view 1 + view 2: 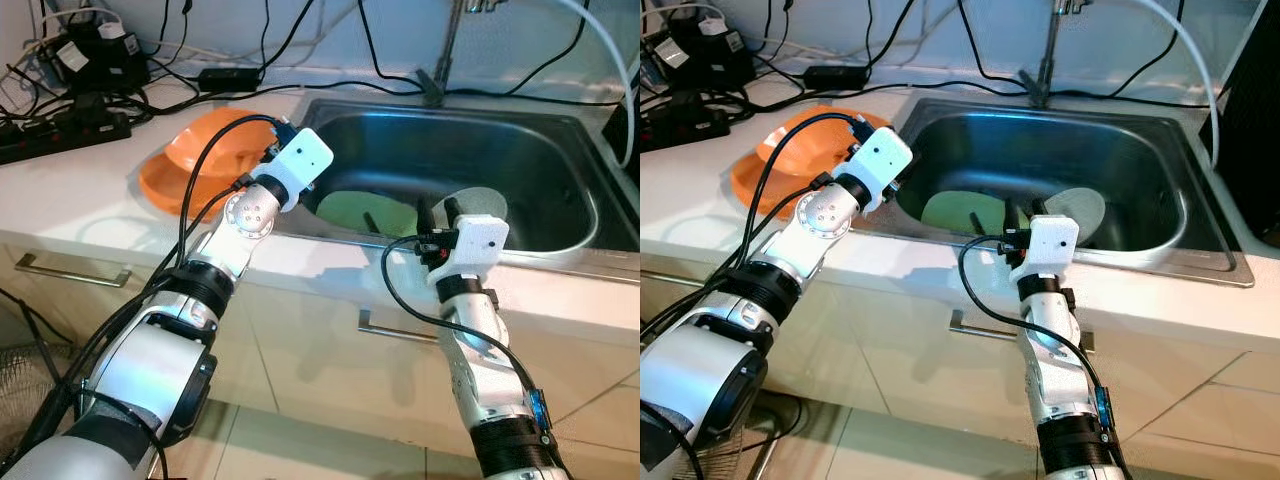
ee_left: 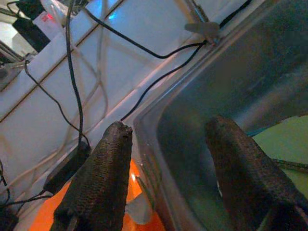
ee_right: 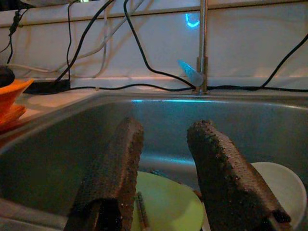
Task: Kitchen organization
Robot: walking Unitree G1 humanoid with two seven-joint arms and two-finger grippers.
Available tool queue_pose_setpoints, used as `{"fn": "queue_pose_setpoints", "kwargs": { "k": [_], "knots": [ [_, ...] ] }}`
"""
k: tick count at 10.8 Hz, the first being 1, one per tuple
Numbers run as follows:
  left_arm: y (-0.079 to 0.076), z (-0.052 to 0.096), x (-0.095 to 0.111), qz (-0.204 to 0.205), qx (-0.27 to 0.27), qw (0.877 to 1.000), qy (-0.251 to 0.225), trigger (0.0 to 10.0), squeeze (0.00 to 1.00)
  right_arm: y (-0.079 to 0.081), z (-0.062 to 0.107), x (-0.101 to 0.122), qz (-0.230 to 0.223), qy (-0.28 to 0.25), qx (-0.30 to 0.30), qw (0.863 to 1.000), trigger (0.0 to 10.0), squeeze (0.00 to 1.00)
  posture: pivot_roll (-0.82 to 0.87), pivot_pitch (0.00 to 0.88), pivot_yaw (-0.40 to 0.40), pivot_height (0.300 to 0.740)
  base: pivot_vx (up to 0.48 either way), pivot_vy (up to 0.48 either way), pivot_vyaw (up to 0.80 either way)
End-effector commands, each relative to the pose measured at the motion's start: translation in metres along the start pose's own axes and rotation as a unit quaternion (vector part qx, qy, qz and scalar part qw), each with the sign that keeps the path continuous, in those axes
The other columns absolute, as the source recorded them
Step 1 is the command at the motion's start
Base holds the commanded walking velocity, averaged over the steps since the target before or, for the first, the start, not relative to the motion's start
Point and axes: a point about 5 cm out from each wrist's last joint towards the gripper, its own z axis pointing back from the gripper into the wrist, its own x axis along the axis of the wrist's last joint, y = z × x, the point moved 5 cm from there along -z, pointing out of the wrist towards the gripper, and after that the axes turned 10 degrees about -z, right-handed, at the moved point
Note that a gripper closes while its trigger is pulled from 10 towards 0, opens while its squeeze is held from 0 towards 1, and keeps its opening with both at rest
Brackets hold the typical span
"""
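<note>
The steel sink holds a green plate and, just beside it, a white plate. Orange bowls sit stacked on the counter at the sink's left rim. The left gripper straddles that rim, fingers wide and empty. The right gripper hovers over the sink's front edge, also spread, partly hiding both plates.
</note>
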Motion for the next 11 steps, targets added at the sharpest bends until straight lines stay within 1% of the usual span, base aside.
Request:
{"fn": "queue_pose_setpoints", "kwargs": {
  "k": [1, 3, 4, 5, 6, 9, 11],
  "knots": [
    [0.009, -0.003, 0.002, 0.001, 0.013, 1.000, 0.005, 10.0, 0.00, -0.002, 0.004, -0.008, 0.004, 0.020, -0.006, 1.000, 10.0, 0.00, 0.10, 0.125, 0.072, 0.740, 0.000, 0.000, 0.00],
    [0.006, -0.003, -0.009, 0.013, 0.009, 0.999, 0.037, 10.0, 0.00, -0.001, 0.010, -0.008, 0.004, 0.024, -0.007, 1.000, 10.0, 0.00, 0.09, 0.130, 0.078, 0.740, 0.000, 0.000, 0.00],
    [0.009, -0.003, -0.014, 0.017, 0.017, 0.998, 0.053, 10.0, 0.00, -0.002, 0.013, -0.009, 0.005, 0.027, -0.010, 1.000, 10.0, 0.00, 0.08, 0.131, 0.084, 0.740, 0.000, 0.000, 0.00],
    [0.012, -0.005, -0.012, 0.019, 0.021, 0.998, 0.058, 6.1, 0.00, -0.005, 0.016, -0.009, 0.007, 0.029, -0.014, 0.999, 10.0, 0.00, 0.07, 0.134, 0.088, 0.740, 0.000, 0.000, 0.00],
    [0.012, -0.006, -0.012, 0.021, 0.022, 0.998, 0.059, 0.0, 0.00, -0.005, 0.016, -0.008, 0.008, 0.029, -0.016, 0.999, 10.0, 0.00, 0.07, 0.136, 0.090, 0.740, 0.000, 0.000, 0.00],
    [0.009, -0.007, -0.009, 0.023, 0.021, 0.998, 0.055, 0.0, 0.00, -0.006, 0.015, -0.008, 0.008, 0.032, -0.020, 0.999, 10.0, 0.00, 0.08, 0.134, 0.091, 0.740, 0.000, 0.000, 0.00],
    [0.015, -0.007, -0.010, 0.018, 0.026, 0.998, 0.056, 0.0, 0.00, -0.007, 0.012, -0.007, 0.009, 0.030, -0.023, 0.999, 10.0, 0.00, 0.08, 0.124, 0.092, 0.740, 0.000, 0.000, 0.00]
  ]
}}
